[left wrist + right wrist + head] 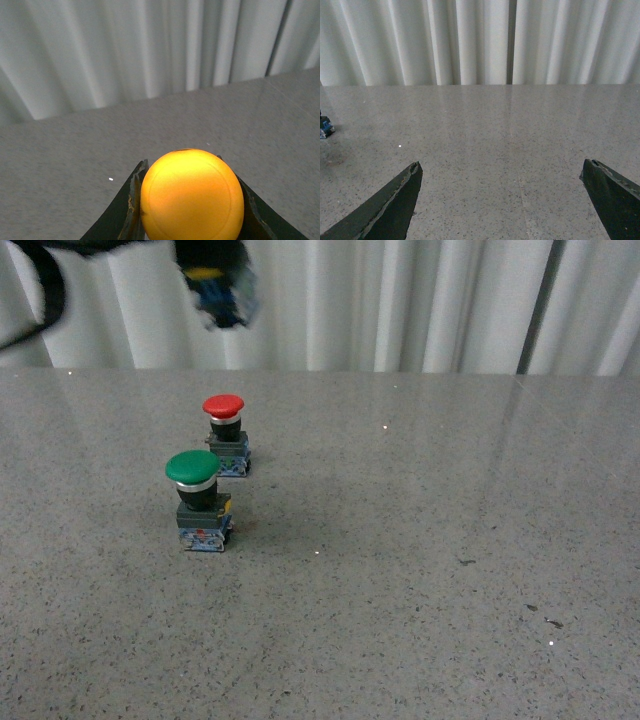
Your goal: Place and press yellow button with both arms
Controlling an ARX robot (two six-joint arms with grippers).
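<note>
The yellow button (192, 197) fills the left wrist view with its round cap, and my left gripper (181, 162) is shut on it, one black finger on each side. In the front view this gripper (215, 285) is blurred, high above the table's far left, with the yellow button's (208, 275) yellow tab and blue base showing in it. My right gripper (501, 164) is open above bare grey tabletop with nothing between its fingers. The right arm is out of the front view.
A green-capped button (197, 498) stands upright on the speckled grey table (420, 570), with a red-capped button (226, 433) just behind it. A blue button base (325, 125) shows at the right wrist view's edge. White curtains hang behind the table.
</note>
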